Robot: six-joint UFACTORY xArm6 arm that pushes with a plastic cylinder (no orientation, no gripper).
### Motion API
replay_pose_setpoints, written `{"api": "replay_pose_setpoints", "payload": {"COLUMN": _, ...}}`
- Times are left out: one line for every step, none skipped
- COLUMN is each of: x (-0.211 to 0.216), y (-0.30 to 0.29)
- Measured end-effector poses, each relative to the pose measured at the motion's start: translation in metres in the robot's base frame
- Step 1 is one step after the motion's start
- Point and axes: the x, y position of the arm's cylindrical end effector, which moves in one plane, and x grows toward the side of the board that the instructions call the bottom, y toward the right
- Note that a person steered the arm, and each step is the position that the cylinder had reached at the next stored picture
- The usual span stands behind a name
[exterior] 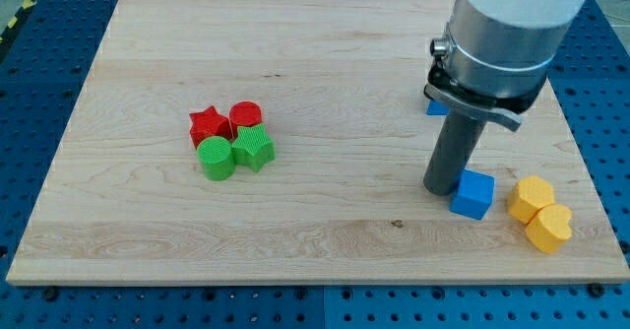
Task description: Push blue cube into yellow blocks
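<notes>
Pale wooden tabletop (295, 230) on a blue pegboard; no pincer exists, only my tip (440, 186) touching the blue cube (473, 193) at lower right. Two yellow blocks (539, 212) sit just right of it. An off-centre push could spin the cube past them toward the edge.

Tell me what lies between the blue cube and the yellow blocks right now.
Nothing: in the camera view only a short strip of bare wooden board separates the blue cube from the two yellow blocks on its right. My tip touches the cube's left side.
</notes>
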Motion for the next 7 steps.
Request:
{"api": "replay_pose_setpoints", "payload": {"x": 0.008, "y": 0.000}}
{"api": "replay_pose_setpoints", "payload": {"x": -0.017, "y": 0.000}}
{"api": "replay_pose_setpoints", "payload": {"x": -0.032, "y": 0.000}}
{"api": "replay_pose_setpoints", "payload": {"x": -0.029, "y": 0.007}}
{"api": "replay_pose_setpoints", "payload": {"x": -0.001, "y": 0.020}}
{"api": "replay_pose_setpoints", "payload": {"x": 0.001, "y": 0.020}}
{"api": "replay_pose_setpoints", "payload": {"x": 0.014, "y": 0.020}}
